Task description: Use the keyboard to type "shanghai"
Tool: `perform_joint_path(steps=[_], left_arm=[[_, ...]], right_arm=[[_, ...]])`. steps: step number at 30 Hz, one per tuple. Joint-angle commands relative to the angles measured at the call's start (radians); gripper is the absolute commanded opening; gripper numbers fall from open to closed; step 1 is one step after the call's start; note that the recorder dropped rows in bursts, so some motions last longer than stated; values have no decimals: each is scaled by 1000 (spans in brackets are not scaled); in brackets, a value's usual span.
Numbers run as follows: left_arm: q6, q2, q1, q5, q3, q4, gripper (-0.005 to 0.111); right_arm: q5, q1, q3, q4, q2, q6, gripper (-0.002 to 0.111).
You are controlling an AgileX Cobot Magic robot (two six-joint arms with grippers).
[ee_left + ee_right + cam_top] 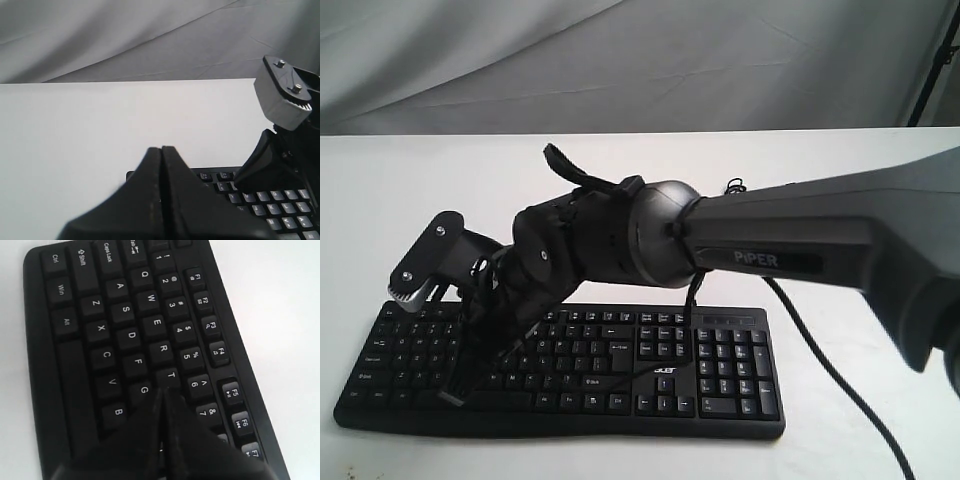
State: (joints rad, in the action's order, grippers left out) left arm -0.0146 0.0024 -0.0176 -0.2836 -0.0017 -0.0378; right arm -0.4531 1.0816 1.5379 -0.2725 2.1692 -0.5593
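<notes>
Left tool [161, 155]: clenched on nothing, hanging off the keyboard's left end; we judge this leaves room for the other arm.
Keyboard [620, 372]: flat on the white bench [410, 170], front centre.
Right tool [163, 397]: pinched to one point for single keys, tip by G and T.

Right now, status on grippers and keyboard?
Left gripper shut, beside the keyboard. Right gripper shut, tip by T and G keys. No obstruction seen on keys.

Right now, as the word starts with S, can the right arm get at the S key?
Probably yes. The right gripper, shut, hangs over the keyboard near the T key; the S key lies uncovered farther along, with nothing between.
</notes>
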Motion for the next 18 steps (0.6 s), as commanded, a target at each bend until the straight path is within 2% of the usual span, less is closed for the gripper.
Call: perform_joint_path(steps=[1, 5, 18], left_arm=[[-7, -2, 2, 2, 2, -5, 0], [-7, -2, 2, 2, 2, -5, 0], [-7, -2, 2, 2, 2, -5, 0]], right_arm=[[3, 0, -6, -20, 11, -17, 0], [2, 0, -6, -95, 25, -89, 0], [-28, -2, -6, -94, 37, -92, 0]])
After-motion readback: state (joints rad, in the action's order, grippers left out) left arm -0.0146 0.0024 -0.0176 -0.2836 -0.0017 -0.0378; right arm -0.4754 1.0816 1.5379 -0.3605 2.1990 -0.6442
